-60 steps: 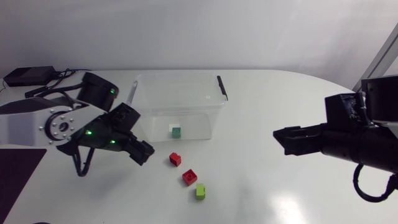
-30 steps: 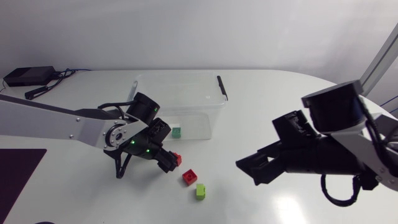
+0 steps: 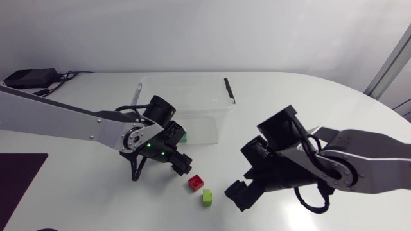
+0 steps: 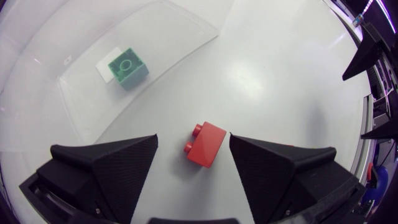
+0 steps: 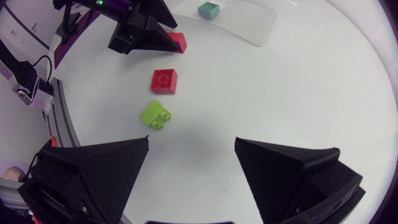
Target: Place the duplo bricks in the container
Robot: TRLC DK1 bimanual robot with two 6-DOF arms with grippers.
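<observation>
Overhead look at a white table (image 3: 96,199) with two robot arms bent in toward its middle. From the left edge, a long silver-grey left arm (image 3: 58,119) stretched low and almost straight, its wrist angled down, ending in the left gripper (image 3: 180,163) just in front of a clear plastic container (image 3: 186,82) with a black handle (image 3: 228,90) on its rim. From that wrist's camera: broad black fingers spread apart, a small red duplo brick (image 4: 205,144) lying on the table between them with studs pointing sideways, close against one fingertip and apart from the other, so not clamped; hard to tell whether the near finger truly touches. Inside the container, on its floor, a teal-green duplo brick (image 4: 129,67), hollow underside up, half hidden behind the left wrist from above. From the right edge, a thick grey-and-black right arm (image 3: 359,160) curled in, elbow raised, with the right gripper (image 3: 235,194) tipped down toward the table, fingers wide apart over bare tabletop. Ahead of it, a lime-green duplo brick (image 5: 155,114) with studs to the side, then a square red duplo brick (image 5: 164,80) with hollow underside up, near each other but apart, both outside the container. From above, the small red brick almost wholly covered by the left gripper; both arms' bases cut off at the edges.
</observation>
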